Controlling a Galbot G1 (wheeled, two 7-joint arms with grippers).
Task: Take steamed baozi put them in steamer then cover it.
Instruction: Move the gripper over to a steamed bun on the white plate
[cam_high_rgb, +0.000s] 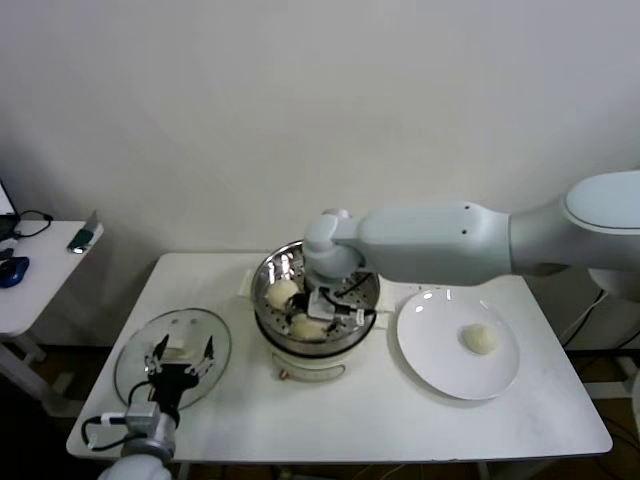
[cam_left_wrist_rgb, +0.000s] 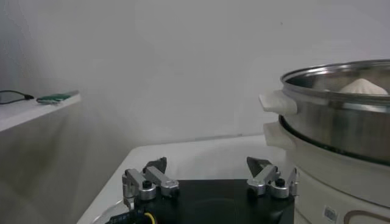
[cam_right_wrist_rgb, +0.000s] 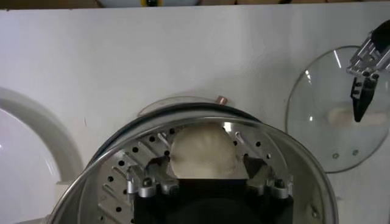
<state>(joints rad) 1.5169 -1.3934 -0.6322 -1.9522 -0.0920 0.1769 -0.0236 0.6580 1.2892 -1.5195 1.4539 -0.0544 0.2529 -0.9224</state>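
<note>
The steamer (cam_high_rgb: 268, 277) stands mid-table on its white base. My right gripper (cam_high_rgb: 333, 309) is down inside it; in the right wrist view (cam_right_wrist_rgb: 204, 165) its open fingers are just short of a cream-white baozi (cam_right_wrist_rgb: 203, 151) resting on the perforated tray (cam_right_wrist_rgb: 131, 159). That baozi (cam_high_rgb: 308, 327) lies at the pot's near side, and another (cam_high_rgb: 283, 293) lies at its left. One baozi (cam_high_rgb: 481, 338) sits on the white plate (cam_high_rgb: 435, 355). The glass cover (cam_high_rgb: 135, 362) lies flat at the left. My left gripper (cam_high_rgb: 181, 361) hovers open over it.
A side table (cam_high_rgb: 40, 290) with small items stands far left. In the left wrist view the steamer wall (cam_left_wrist_rgb: 341, 125) is close beside the left gripper (cam_left_wrist_rgb: 207, 171). The right wrist view shows the cover (cam_right_wrist_rgb: 329, 131) and plate rim (cam_right_wrist_rgb: 36, 119) flanking the pot.
</note>
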